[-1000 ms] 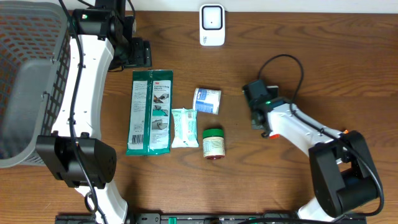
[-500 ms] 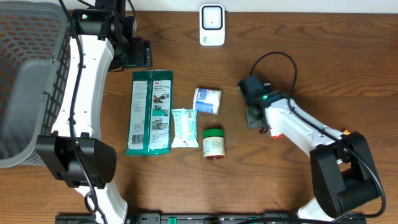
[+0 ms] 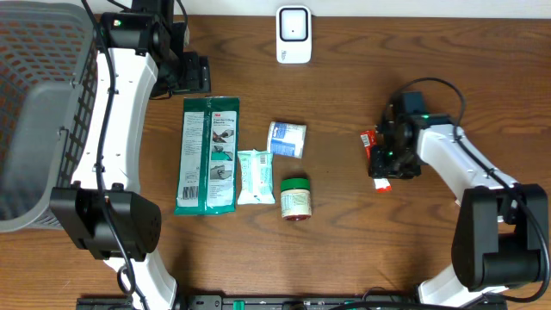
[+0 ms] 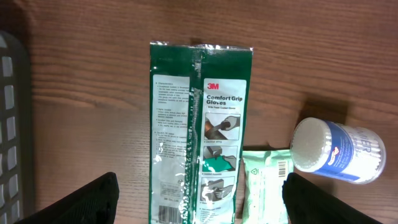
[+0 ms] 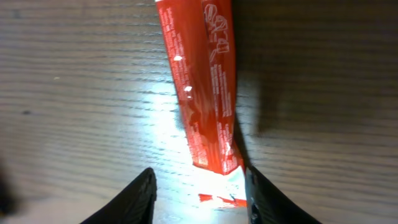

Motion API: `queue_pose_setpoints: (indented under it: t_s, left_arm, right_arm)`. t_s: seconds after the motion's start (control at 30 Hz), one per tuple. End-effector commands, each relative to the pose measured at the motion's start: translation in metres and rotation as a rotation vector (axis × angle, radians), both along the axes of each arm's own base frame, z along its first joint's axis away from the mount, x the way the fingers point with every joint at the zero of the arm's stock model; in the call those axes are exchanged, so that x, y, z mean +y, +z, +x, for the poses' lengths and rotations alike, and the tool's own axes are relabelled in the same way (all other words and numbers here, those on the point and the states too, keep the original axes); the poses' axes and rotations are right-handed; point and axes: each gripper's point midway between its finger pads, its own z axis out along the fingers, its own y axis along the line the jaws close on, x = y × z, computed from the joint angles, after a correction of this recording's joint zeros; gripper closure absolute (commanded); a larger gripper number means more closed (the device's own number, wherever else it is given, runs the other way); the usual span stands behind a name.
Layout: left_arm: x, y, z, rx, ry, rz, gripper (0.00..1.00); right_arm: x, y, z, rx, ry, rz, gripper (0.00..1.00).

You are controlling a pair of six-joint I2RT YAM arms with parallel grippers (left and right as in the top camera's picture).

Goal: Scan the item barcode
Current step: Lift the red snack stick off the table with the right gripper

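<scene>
Right gripper (image 5: 199, 185) apart, straddling red packet (image 5: 200, 87) flat on surface (image 5: 74, 93); left gripper (image 4: 199, 190) apart, idle. Pickup, presenting to white scanner (image 3: 294, 34) still left.

The red packet (image 5: 202, 87) is being cut off ahead of the right gripper (image 5: 199, 186) by the wrist view's top edge, and its print is being blurred past reading. From overhead, its middle is being covered by that gripper. Under the left gripper (image 4: 200, 186), the glove pack (image 4: 199, 130) and wipes pack (image 4: 267, 183) are being clipped at the bottom edge, the swab tub (image 4: 336, 149) to its right, the basket (image 4: 9, 124) to its left.
</scene>
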Motion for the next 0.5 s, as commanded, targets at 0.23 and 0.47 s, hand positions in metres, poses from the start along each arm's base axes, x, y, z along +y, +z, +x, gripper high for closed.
queue_pose_setpoints:
  t_s: [0.23,0.47]
  left_arm:
    - [0.001,0.003,-0.003,-0.001,0.011,-0.002,0.16]
    - [0.001,0.003,-0.003,0.000,0.011,-0.002,0.16]
  right_arm:
    - [-0.005,-0.025,-0.012,-0.044,-0.002,0.119,0.64]
    - [-0.003,-0.051,-0.020,-0.082,-0.059,0.136,0.92]
